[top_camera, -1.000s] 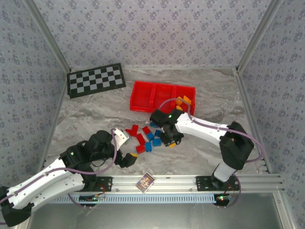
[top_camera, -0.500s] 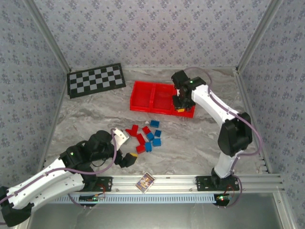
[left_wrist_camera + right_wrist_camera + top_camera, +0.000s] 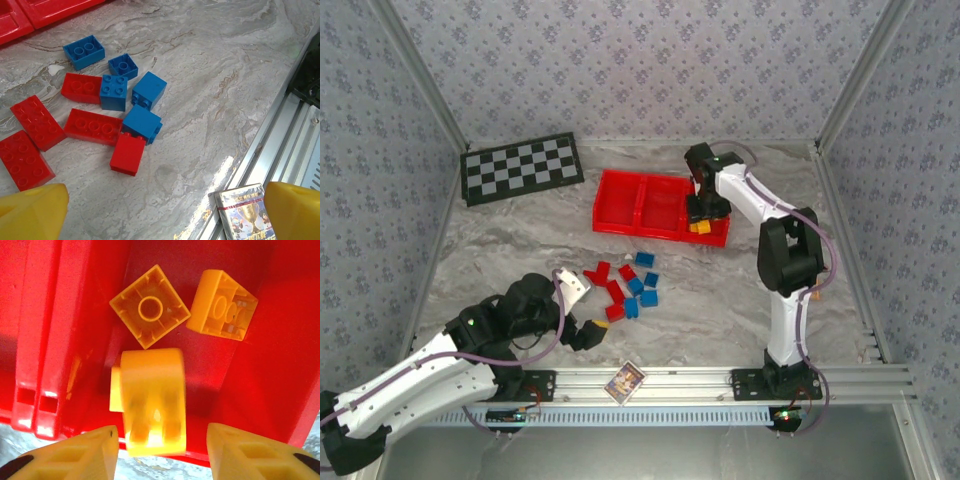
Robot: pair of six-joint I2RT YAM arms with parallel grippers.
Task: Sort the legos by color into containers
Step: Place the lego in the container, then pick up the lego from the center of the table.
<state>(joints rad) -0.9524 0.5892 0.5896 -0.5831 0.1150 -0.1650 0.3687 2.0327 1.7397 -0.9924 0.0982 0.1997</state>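
Note:
The red tray (image 3: pixel 620 190) lies at the back centre with three compartments. My right gripper (image 3: pixel 703 212) hangs open over its right compartment. In the right wrist view a blurred orange-yellow brick (image 3: pixel 150 400) sits loose between the spread fingers of the right gripper (image 3: pixel 162 452), touching neither. Two more orange-yellow bricks (image 3: pixel 149 306) (image 3: pixel 221 305) lie upside down on that compartment's floor. Red and blue legos (image 3: pixel 625 285) lie clustered on the table. My left gripper (image 3: pixel 582 307) stands open near them; its wrist view shows red bricks (image 3: pixel 92 126) and blue bricks (image 3: pixel 142 122) beyond the left gripper (image 3: pixel 162 215).
A black-and-grey checkerboard mat (image 3: pixel 522 168) lies at the back left. A small printed card (image 3: pixel 625 380) rests on the aluminium rail (image 3: pixel 720 378) at the near edge, also the card (image 3: pixel 245 207) beside my left gripper's right finger. Patterned walls close in the table.
My right arm has carried an orange-yellow brick from the pile to the tray's right compartment and opened, so the brick is loose. The left arm has not moved.

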